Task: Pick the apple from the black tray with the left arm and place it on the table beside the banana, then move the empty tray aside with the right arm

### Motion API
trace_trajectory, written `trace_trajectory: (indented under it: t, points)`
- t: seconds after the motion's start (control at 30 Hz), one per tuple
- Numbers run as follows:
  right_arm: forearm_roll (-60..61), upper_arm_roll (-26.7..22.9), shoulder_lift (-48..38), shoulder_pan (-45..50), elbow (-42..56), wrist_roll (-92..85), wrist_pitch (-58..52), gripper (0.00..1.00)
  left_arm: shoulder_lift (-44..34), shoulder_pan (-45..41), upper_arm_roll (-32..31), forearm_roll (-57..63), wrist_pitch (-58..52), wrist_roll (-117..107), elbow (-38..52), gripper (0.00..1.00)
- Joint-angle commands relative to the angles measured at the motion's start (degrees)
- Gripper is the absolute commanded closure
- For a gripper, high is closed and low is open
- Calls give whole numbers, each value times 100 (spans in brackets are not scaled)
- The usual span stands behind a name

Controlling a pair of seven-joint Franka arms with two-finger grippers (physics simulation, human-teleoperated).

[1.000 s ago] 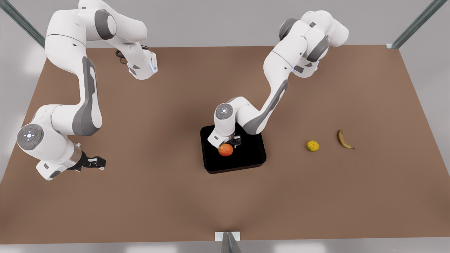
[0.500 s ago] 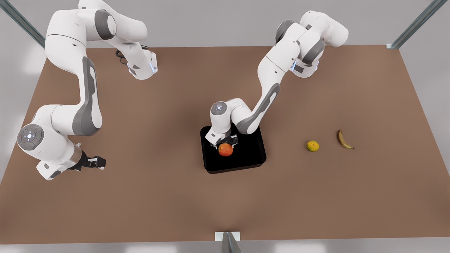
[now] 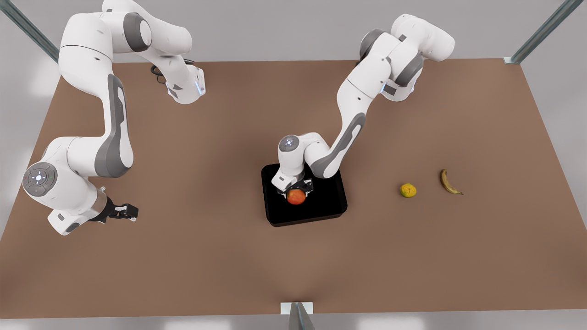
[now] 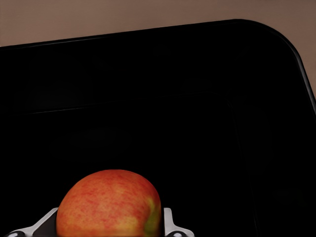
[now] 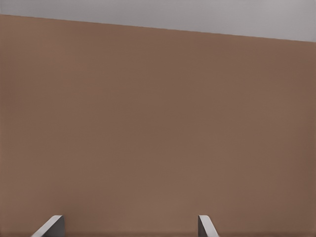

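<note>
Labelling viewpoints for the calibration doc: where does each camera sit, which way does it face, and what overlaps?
Front view: high off the arms, looking down on the table; both arms, left gripper at the apple, right gripper waiting.
Left wrist view: on the left wrist, aimed at the apple in the black tray; fingertips flank it.
Right wrist view: on the right wrist, facing bare table; open fingertips.
Shared: front and left wrist views show apple and tray.

We see soft, even light from above on the table (image 3: 192,256); faint shadows pool under the arms — none hard-edged; the black tray (image 3: 328,204) reads nearly featureless, showing thin pale reflections in the left wrist view.
</note>
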Motion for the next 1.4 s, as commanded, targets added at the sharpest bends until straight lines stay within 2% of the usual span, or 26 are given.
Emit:
trace_trajectory:
  t: [0.0,0.1,0.13,0.17,0.23,0.33,0.37,0.47,0.53,0.6,0.63,0.7,0.77,0.93,0.97,1.17,1.2,1.27,1.33,1.37]
  points:
    - [4,0,-7,0,3,-7,-3,0,54,-7,19,89,171,-317,7,0]
    - [4,0,-7,0,3,-7,-3,0,116,-7,27,177,180,-343,16,0]
    - [4,0,-7,0,3,-7,-3,0,116,-7,27,168,171,-457,33,21]
    - [4,0,-7,0,3,-7,-3,0,98,-7,27,160,162,-510,33,33]
    - [4,0,-7,0,3,-7,-3,0,10,2,27,124,48,-519,25,30]
    - [4,0,-7,9,3,-7,-3,0,-402,28,-86,-77,-909,-274,33,29]
    - [12,8,-25,44,3,2,-11,0,-736,186,-96,-613,-1402,569,24,29]
    - [56,61,-587,1160,21,942,-1496,0,-2046,1372,-96,-1633,-1983,3091,-722,29]
    - [48,430,-561,1485,372,907,-1936,0,-2407,2400,-96,-1976,-2475,5359,-846,29]
    - [74,966,-535,1547,372,1021,-1928,0,-2310,3420,-87,-2249,-2370,7600,-863,29]
    - [74,1405,-325,1556,477,1837,-1857,0,-1995,3710,-87,-2257,-1983,8243,-863,29]
    - [83,1801,274,1608,917,3235,-1559,0,-1414,3983,-87,-2257,-1499,8805,-846,29]
    - [83,2109,748,1652,917,4229,-856,0,-1089,4097,-87,-2257,-1209,8947,-810,29]
    - [65,2083,1443,1705,900,4537,-213,0,-886,4124,-78,-2249,-1183,8920,-810,25]
    - [56,2083,1504,1705,891,4563,-117,0,-895,4115,-78,-2222,-1139,8841,-793,0]
    - [-40,2091,2031,2004,706,4748,270,0,-974,4001,-78,-2178,-1095,8015,-784,0]
    - [-23,2039,2084,1995,680,4757,270,0,-1132,3992,-87,-2169,-1156,7822,-775,0]
    - [-31,1942,2084,1969,390,4581,279,0,-2090,3992,-105,-2178,-1823,7321,-767,0]
    - [-23,1942,2093,1969,126,4467,613,0,-2934,4001,-105,-2213,-2949,7303,-555,0]
    - [-23,1942,2154,1960,117,4440,639,0,-3119,4001,-105,-2205,-3011,7242,-661,0]
